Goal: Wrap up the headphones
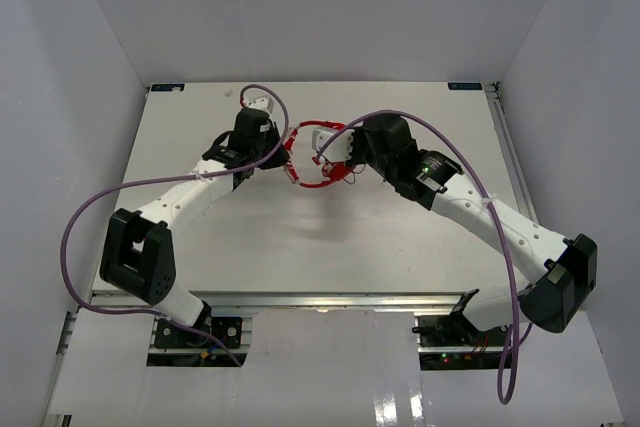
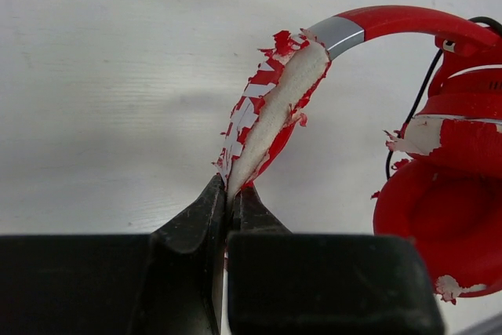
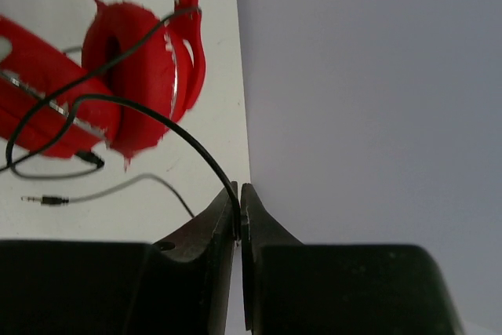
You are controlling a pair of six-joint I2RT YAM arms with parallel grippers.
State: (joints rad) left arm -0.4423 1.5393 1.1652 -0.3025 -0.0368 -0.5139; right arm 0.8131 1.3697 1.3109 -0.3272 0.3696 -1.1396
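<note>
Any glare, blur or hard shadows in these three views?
Top external: even light, only faint soft shadows on the table. Left wrist: left gripper near-black, headphones sharp. Right wrist: right gripper equally dark, cord crisp, earcup slightly soft.

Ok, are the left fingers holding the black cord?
No, the left fingers pinch the headband's torn white padding.

No readable text, label, brand, number or sign in any of three views. Headphones: plain red surface with flaking covering and silver band on headband, no lettering legible.
</note>
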